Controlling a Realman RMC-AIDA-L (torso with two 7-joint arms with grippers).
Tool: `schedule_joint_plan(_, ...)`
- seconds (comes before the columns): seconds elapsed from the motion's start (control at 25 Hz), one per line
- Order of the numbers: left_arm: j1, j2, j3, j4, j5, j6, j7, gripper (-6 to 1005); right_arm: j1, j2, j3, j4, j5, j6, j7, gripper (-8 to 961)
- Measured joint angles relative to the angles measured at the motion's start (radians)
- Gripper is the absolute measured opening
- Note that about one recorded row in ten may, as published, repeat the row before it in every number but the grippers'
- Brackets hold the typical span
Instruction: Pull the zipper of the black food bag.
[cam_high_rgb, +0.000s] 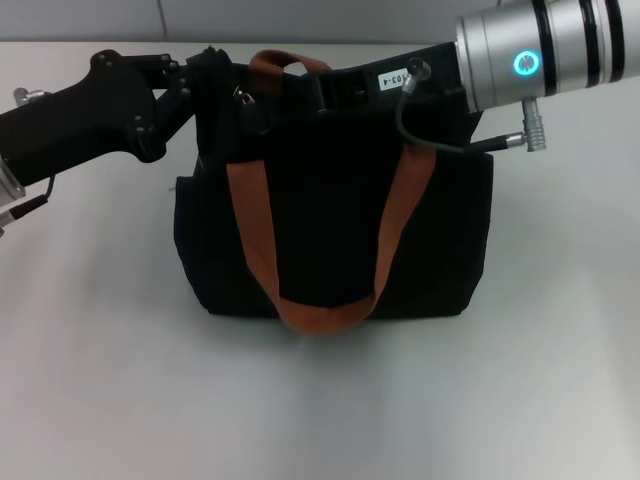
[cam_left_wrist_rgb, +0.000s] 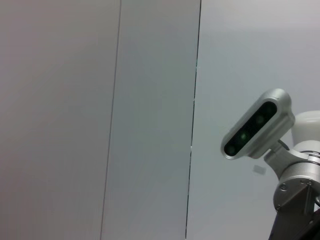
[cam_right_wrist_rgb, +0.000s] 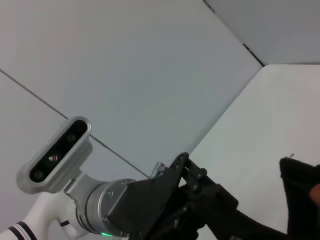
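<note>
Zipper (cam_high_rgb: 243, 97): a small silver-grey tab at the top edge of the black food bag (cam_high_rgb: 335, 230), near the bag's left corner as seen from my head view. The bag stands upright on the white bench (cam_high_rgb: 320, 400), with one rust-orange strap (cam_high_rgb: 320, 290) hanging in a loop down its front face and a second strap (cam_high_rgb: 285, 62) arching above the top edge.

My left claw (cam_high_rgb: 205, 68) reaches in from the left and sits at the bag's top left corner, just beside the zipper tab and touching or nearly touching the fabric there. The left claw is closed, but the black linkage hides its fingertips against the black bag, so I cannot tell whether it is pinching anything.

My right arm (cam_high_rgb: 545, 45) enters from the upper right, its silver wrist segment with a lit ring above the bag's right top corner. My right claw (cam_high_rgb: 345, 85) lies along the top edge of the bag, toward the middle, to the right of the zipper tab. Its fingers merge with the dark fabric, so I cannot tell their state.

In the right wrist view, the left arm's wrist camera (cam_right_wrist_rgb: 55, 155) and black claw body (cam_right_wrist_rgb: 170, 210) appear, with a corner of the bag (cam_right_wrist_rgb: 302, 195) at the edge. The left wrist view shows the right arm's wrist camera (cam_left_wrist_rgb: 257, 125) against a pale wall (cam_left_wrist_rgb: 100, 120).
</note>
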Motion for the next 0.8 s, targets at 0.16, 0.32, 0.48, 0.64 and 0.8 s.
schedule_joint_plan(0.16, 0.004, 0.001, 0.000, 0.000, 0.000, 0.001, 0.000, 30, -0.017, 0.000, -0.018, -0.024, 0.000, -0.001, 0.010, -1)
schedule_joint_plan(0.32, 0.006, 0.001, 0.000, 0.000, 0.000, 0.002, 0.000, 30, -0.024, 0.000, -0.030, -0.039, 0.000, -0.001, 0.011, -1)
schedule_joint_plan(0.48, 0.009, 0.001, 0.000, 0.000, 0.000, 0.004, 0.000, 31, -0.028, 0.000, -0.032, -0.044, -0.001, -0.001, 0.014, -1)
schedule_joint_plan(0.64, 0.011, 0.003, -0.001, 0.000, 0.000, 0.004, 0.001, 31, -0.040, -0.002, -0.033, -0.056, -0.006, 0.002, 0.029, -1)
schedule_joint_plan(0.8, 0.015, 0.004, 0.000, 0.000, 0.000, 0.004, 0.002, 31, -0.062, -0.003, -0.034, -0.104, -0.040, -0.001, 0.062, -1)
